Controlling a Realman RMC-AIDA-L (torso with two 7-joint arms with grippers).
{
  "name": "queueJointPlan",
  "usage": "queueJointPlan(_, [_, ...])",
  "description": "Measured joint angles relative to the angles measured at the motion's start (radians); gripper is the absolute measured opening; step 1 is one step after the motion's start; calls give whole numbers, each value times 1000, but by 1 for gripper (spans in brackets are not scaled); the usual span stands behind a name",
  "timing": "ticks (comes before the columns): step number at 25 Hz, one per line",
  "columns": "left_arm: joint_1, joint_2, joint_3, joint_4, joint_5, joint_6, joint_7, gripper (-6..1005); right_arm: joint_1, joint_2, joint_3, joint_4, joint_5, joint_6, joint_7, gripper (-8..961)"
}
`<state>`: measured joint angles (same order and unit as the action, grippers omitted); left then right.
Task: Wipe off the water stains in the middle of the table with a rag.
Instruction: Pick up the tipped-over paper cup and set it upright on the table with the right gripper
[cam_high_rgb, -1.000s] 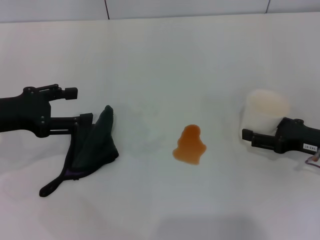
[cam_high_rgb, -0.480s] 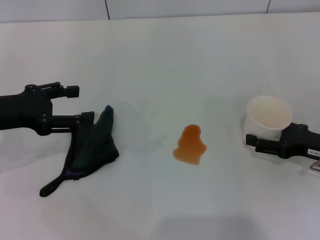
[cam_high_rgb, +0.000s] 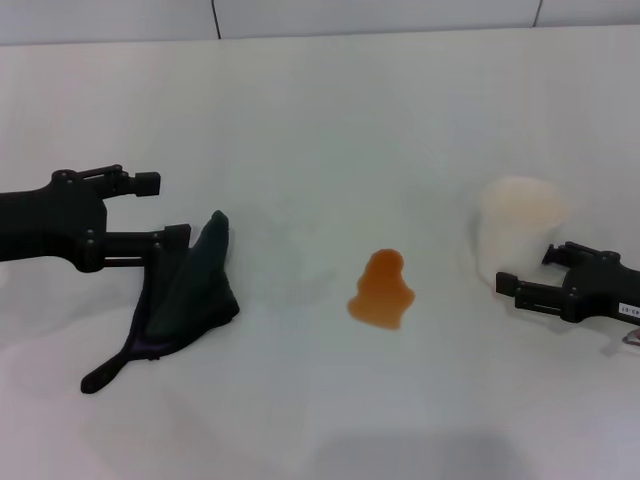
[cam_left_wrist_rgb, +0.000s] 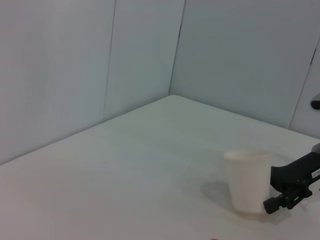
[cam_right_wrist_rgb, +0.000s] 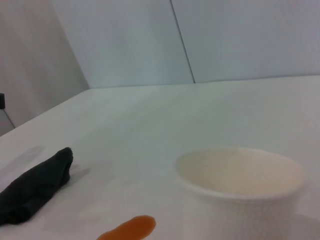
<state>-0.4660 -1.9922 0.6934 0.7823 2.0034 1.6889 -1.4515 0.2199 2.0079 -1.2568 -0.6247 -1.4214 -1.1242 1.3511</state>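
Rag (cam_high_rgb: 185, 290) beside spread left gripper (cam_high_rgb: 165, 212); cup (cam_high_rgb: 520, 235) touches spread right gripper (cam_high_rgb: 525, 272).

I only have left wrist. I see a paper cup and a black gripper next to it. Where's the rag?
Observer: The rag lies on the table under the left gripper, whose fingers are open above it.
Operator: And the spill?
Observer: The water stains are an orange puddle mid-table, between the rag and the paper cup, untouched.
Operator: That gripper by the cup, is it holding it?
Observer: No. The right gripper is open beside the cup, which stands upright.
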Motion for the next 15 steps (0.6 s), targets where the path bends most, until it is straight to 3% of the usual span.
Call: queueJointPlan(15, [3, -2, 0, 0, -2, 0, 3, 862, -27, 0, 7, -8, -2, 0, 0, 877])
